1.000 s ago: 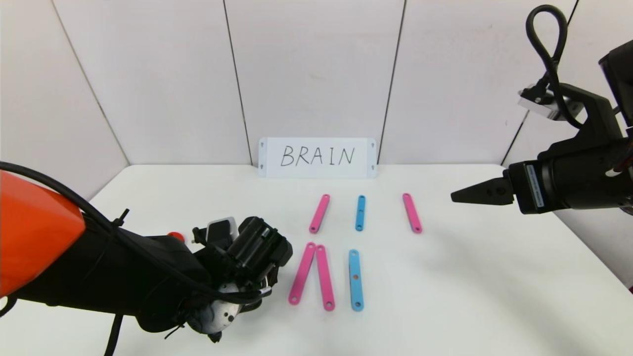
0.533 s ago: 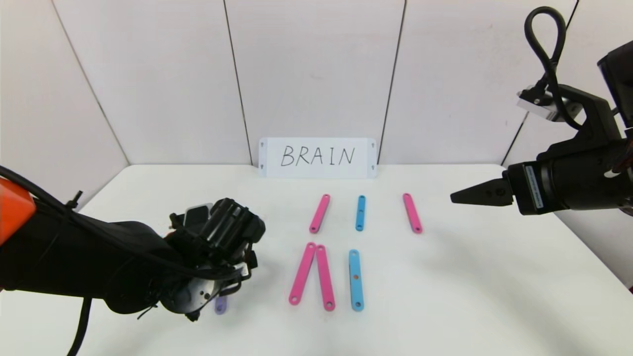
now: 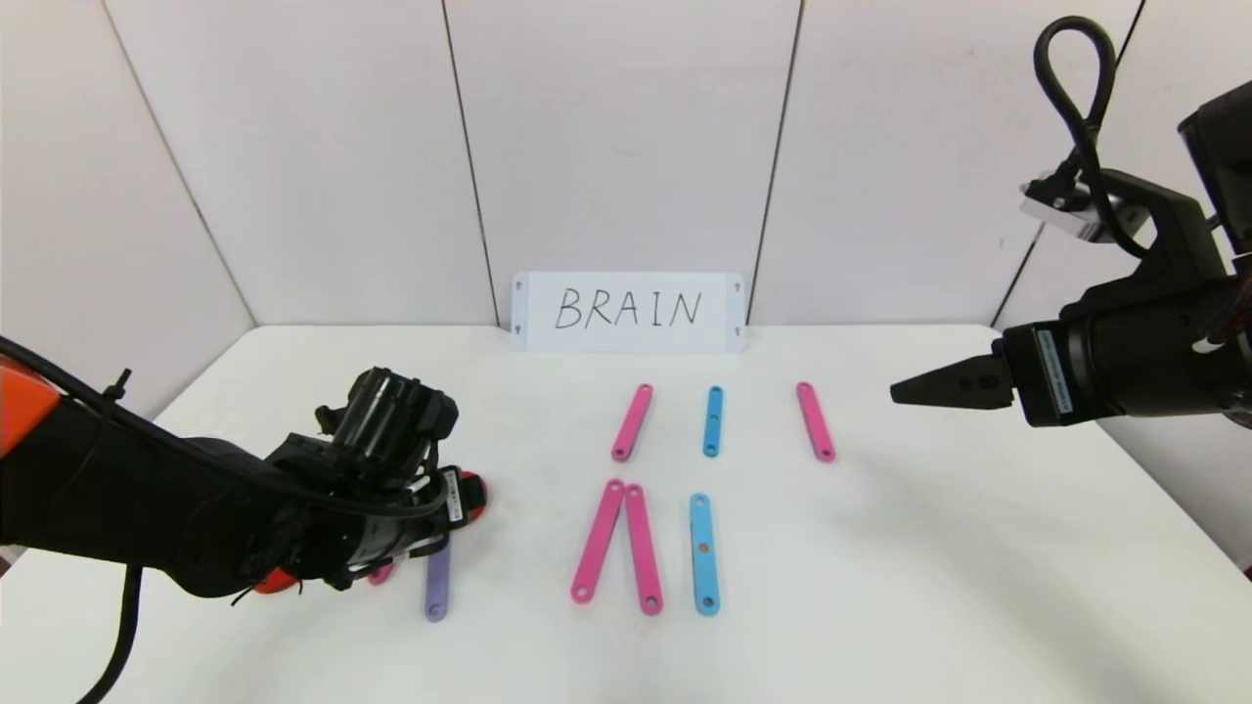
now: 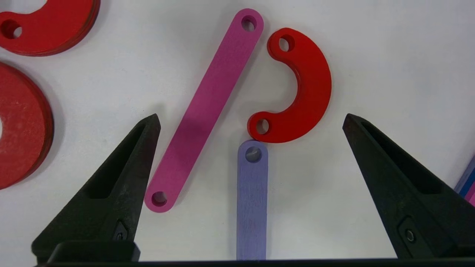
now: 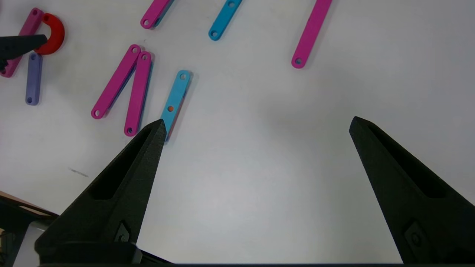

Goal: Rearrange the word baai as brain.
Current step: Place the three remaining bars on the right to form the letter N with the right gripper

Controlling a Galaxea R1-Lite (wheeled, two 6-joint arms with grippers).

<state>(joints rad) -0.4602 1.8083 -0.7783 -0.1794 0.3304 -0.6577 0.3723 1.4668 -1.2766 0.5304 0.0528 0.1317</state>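
My left gripper (image 4: 251,118) hangs open over the left part of the word, with nothing between its fingers. Under it a pink strip (image 4: 204,111) lies aslant. A red C-curve (image 4: 300,89) lies beside it, and a short purple strip (image 4: 252,200) touches that curve's lower end. In the head view the purple strip (image 3: 435,585) and the curve's edge (image 3: 474,494) show beside the arm. To their right two pink strips (image 3: 598,540) (image 3: 643,550) meet at the top, next to a blue strip (image 3: 704,553). My right gripper (image 3: 910,389) stands open, high at the right.
The white card handwritten BRAIN (image 3: 627,311) leans on the back wall. A pink (image 3: 633,421), a blue (image 3: 713,420) and a pink strip (image 3: 815,421) lie in a row behind the letters. More red curved pieces (image 4: 48,22) (image 4: 18,126) lie farther left, under my left arm.
My left arm has swung to the left and back, uncovering the purple strip and the red curve's edge. The right arm has stayed still.
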